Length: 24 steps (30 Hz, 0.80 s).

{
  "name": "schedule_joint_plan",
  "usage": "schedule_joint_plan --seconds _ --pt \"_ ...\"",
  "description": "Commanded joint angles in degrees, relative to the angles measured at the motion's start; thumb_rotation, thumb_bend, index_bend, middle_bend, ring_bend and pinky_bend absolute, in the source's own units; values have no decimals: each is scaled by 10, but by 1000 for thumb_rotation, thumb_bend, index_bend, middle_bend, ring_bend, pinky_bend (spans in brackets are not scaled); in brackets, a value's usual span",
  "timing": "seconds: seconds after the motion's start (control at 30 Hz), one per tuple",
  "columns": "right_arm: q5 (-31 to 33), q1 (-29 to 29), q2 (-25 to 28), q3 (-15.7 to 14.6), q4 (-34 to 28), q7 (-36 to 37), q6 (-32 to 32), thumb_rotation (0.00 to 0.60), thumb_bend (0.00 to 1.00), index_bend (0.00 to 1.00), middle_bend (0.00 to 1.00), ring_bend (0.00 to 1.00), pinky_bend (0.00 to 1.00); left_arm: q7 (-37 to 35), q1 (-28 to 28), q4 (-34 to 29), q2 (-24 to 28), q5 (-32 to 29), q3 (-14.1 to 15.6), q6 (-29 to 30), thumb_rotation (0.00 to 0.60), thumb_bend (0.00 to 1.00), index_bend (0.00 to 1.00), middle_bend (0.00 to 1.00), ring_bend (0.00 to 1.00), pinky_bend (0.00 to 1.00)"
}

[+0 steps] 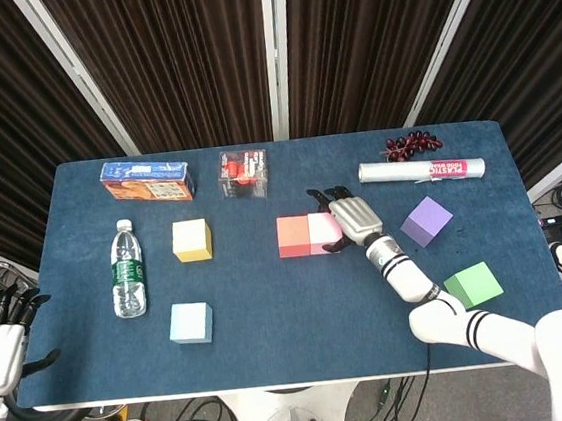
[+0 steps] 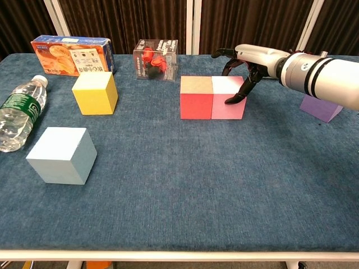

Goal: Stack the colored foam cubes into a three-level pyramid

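While resting on the blue table point(image 1: 271, 302), pink cube point(image 2: 228, 98) touching red cube point(image 2: 196, 98). Right hand point(image 2: 242, 66) beside pink cube, fingers point(image 2: 239, 94) spread, fingertip touching, holding nothing.

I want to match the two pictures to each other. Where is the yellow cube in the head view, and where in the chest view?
Head view: the yellow cube sits left of centre, right of the water bottle.
Chest view: the yellow cube is at upper left, in front of the orange box.
Shared landmark: the red cube, to the right of the yellow cube in both views.
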Motion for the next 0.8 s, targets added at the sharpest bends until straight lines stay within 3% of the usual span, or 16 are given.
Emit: schedule_joint_plan --seconds 0.03,0.8 --pt "-3 2 -1 -1 2 1 -2 600 149 0 399 64 0 0 0 0 0 -1 0 0 600 0 213 146 52 80" --pt "-15 -3 8 -2 -12 14 10 600 150 0 399 64 0 -1 0 2 -1 -1 1 -1 600 0 213 147 52 80"
